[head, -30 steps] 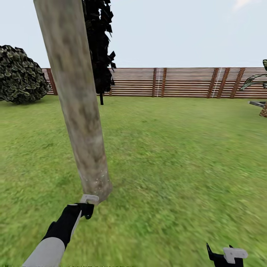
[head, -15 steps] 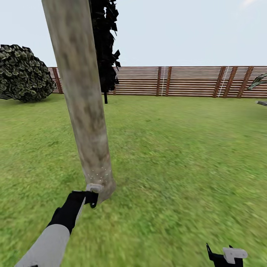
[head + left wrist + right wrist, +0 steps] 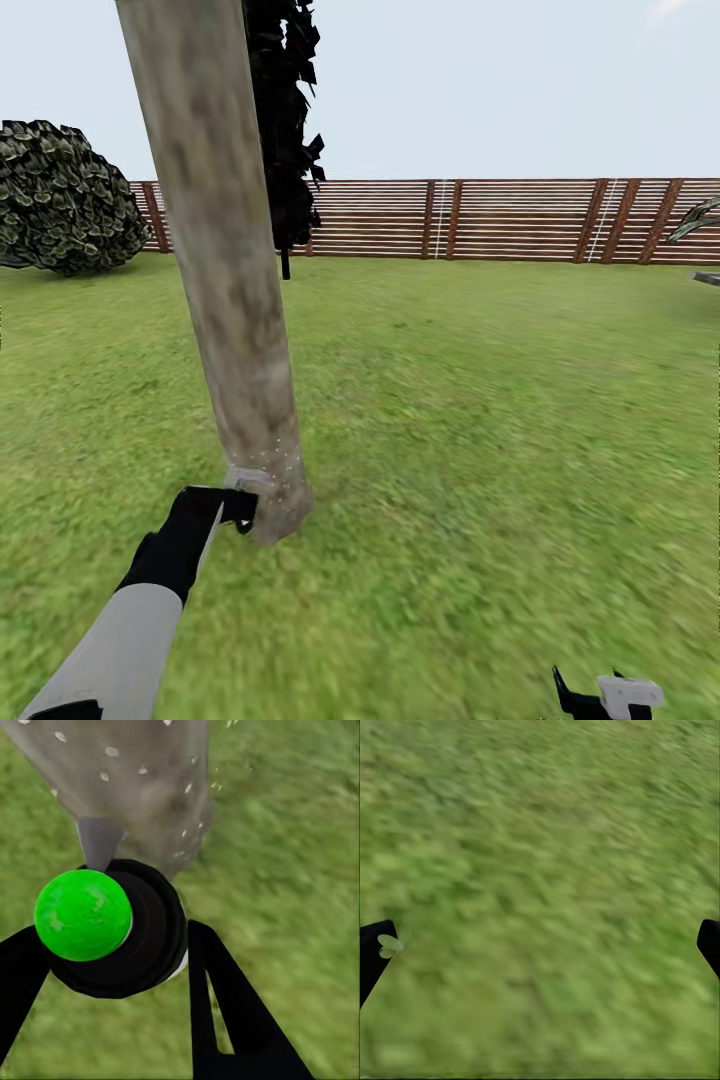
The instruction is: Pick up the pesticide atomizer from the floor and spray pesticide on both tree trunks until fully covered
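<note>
Filling the ground of the head view is the lawn [image 3: 480, 450], a blurry mottled green running back to a brown slatted fence [image 3: 500, 220]; a rounded dark-leaved bush [image 3: 65, 200] sits at far left and a narrow, very dark columnar tree [image 3: 285, 130] stands behind. Nearest and largest is the tree trunk [image 3: 225, 260] — a thick, smooth grey-beige column, branchless, leaning slightly across the frame, its base meeting the grass just ahead of the left arm. Tiny white specks of pesticide [image 3: 280, 465] dot the lowest band of the bark only; the left wrist view shows them as scattered pale dots [image 3: 112, 751] on the trunk [image 3: 142, 780]. The left gripper [image 3: 235, 505] sits low at the trunk's foot, touching or nearly touching it. In the wrist view its black fingers [image 3: 225, 1005] are clamped either side of the pesticide atomizer [image 3: 112, 926]: a round black body with a bright green cap, and a grey nozzle pointing straight at the bark just beyond. The atomizer is thus held between the jaws, its tip close against the trunk base. The right gripper [image 3: 605, 695] hangs at the lower right of the head view, well apart from the tree; its fingertips [image 3: 375, 952] stand wide apart — nothing between them, grass [image 3: 547, 885] below.
</note>
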You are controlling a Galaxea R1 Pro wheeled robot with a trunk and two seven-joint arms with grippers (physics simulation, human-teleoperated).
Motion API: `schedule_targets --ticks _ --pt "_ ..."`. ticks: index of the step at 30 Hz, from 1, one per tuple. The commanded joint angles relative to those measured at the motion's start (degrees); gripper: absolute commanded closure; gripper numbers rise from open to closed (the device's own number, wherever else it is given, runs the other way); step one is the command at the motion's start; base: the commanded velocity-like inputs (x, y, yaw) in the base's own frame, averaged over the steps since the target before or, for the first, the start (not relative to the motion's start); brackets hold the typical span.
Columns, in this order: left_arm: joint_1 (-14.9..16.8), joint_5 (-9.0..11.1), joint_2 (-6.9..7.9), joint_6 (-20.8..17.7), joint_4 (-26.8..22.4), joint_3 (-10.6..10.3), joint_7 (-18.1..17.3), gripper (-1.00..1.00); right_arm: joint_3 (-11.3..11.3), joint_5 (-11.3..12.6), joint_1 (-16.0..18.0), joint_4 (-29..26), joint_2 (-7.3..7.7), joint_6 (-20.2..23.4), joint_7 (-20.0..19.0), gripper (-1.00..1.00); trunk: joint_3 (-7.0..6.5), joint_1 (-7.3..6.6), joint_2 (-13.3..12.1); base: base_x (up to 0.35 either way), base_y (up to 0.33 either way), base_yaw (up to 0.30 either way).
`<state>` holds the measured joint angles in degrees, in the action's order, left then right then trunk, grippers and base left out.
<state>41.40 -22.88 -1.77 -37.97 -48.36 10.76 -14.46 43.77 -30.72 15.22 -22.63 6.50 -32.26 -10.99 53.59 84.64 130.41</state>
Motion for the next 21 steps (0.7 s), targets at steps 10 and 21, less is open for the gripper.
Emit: schedule_targets --ticks 10,21 --pt "0.8 0.7 -1.90 -5.0 -7.0 -5.1 -0.1 1.00 0.0 0.0 0.0 0.0 0.00 0.0 0.0 -1.00 0.00 0.00 0.0 -0.073 0.015 0.000" --pt "1.8 0.3 6.36 -6.7 -8.2 -1.2 -9.5 1.00 0.0 0.0 0.0 0.0 0.00 0.0 0.0 -1.00 0.00 0.00 0.0 0.000 0.000 0.000"
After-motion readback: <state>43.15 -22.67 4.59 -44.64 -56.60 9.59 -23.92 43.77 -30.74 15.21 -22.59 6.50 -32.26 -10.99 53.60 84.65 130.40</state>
